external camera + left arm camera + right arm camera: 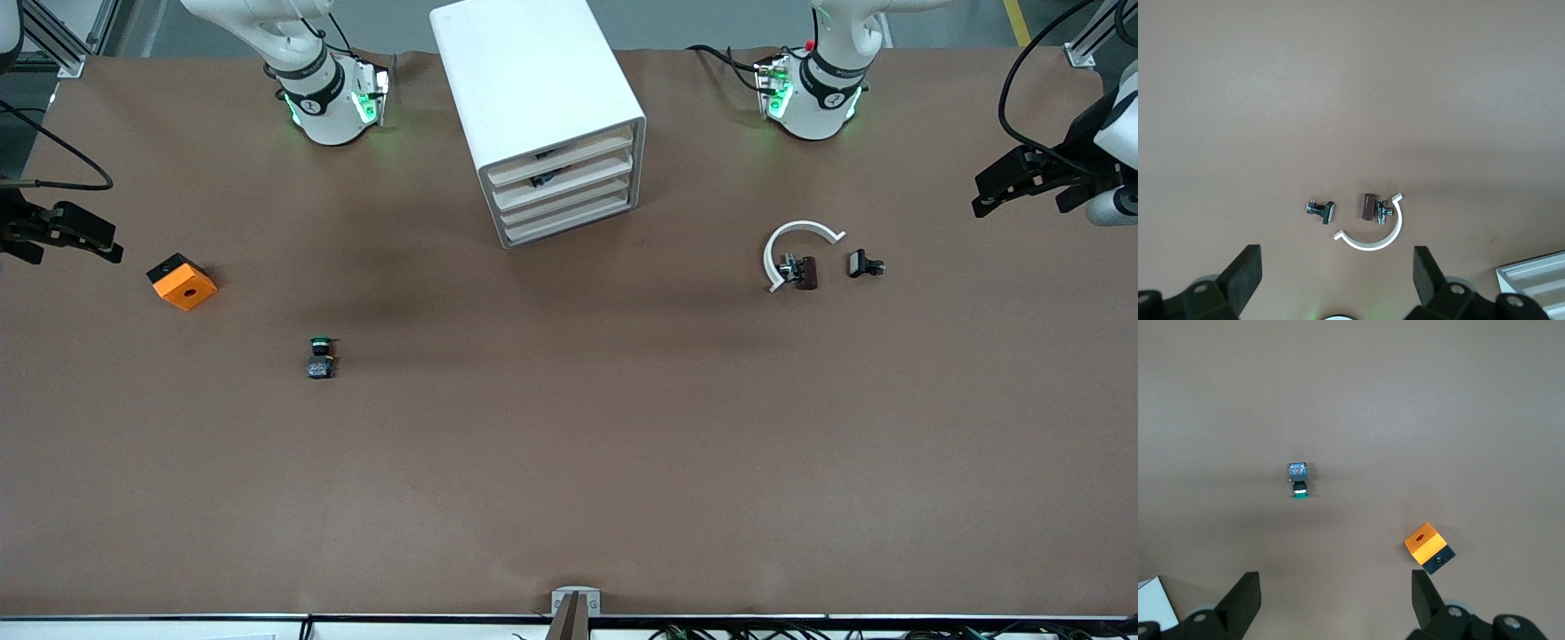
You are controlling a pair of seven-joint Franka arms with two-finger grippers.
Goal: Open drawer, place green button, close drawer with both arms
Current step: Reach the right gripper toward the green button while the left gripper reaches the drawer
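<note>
The white cabinet [533, 80] stands mid-table between the two arm bases, and its four cream drawer fronts [564, 182] all sit pushed in. The button [320, 357], green cap on a black and blue body, lies on its side nearer to the front camera than the cabinet, toward the right arm's end. My right gripper [1336, 587] hangs open high over the table, with the button [1298, 480] far below it. My left gripper [1338, 267] is also open and empty, high over small parts at the left arm's end. Both arms stay up by their bases.
An orange block [182, 282] with a hole sits toward the right arm's end, beside the button. A white curved clip [796, 238], a brown part [806, 272] and a small black part [864, 264] lie toward the left arm's end. My black grippers reach in at both table ends.
</note>
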